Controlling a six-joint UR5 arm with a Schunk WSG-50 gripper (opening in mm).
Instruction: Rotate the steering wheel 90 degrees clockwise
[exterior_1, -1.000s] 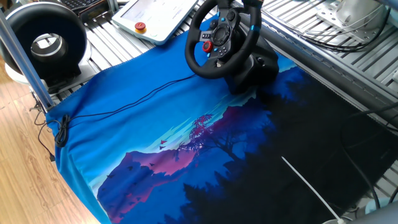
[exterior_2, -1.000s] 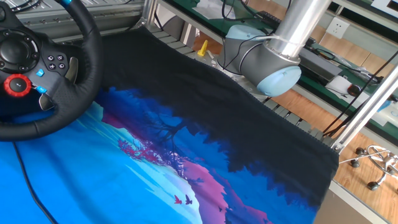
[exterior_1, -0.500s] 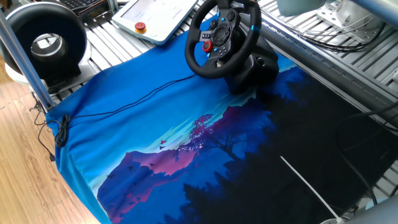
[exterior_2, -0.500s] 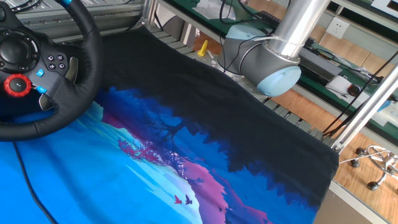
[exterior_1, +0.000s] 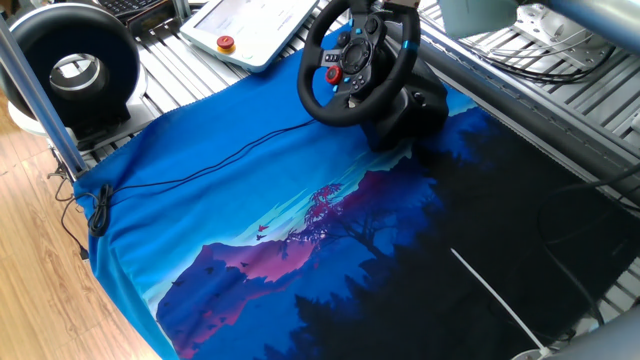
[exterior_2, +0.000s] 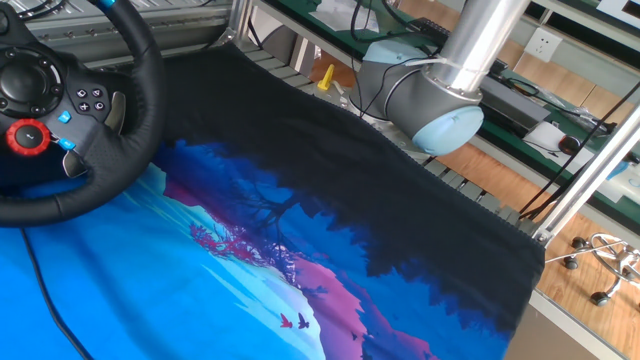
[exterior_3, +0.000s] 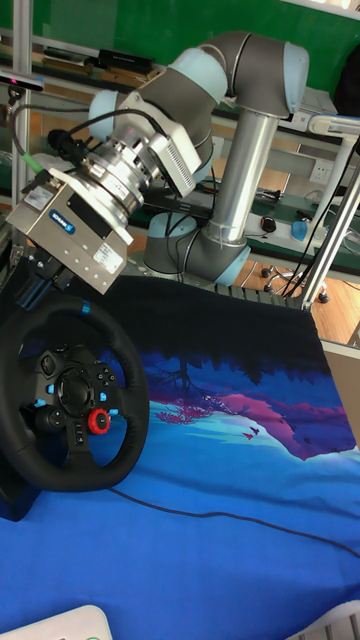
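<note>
The gripper (exterior_3: 35, 285) hangs just above the top left rim of the steering wheel (exterior_3: 70, 400); whether its fingers are spread or closed cannot be told. The arm (exterior_3: 235, 130) reaches over from its upright column, wrist angled downward. The wheel stands at the far edge of the cloth-covered surface (exterior_1: 300, 230).

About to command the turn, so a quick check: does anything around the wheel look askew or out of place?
Nothing stands out. The steering wheel sits upright on its base, blue stripe at the top under the gripper. The printed cloth lies flat, with a thin black cable trailing loosely across it.
</note>
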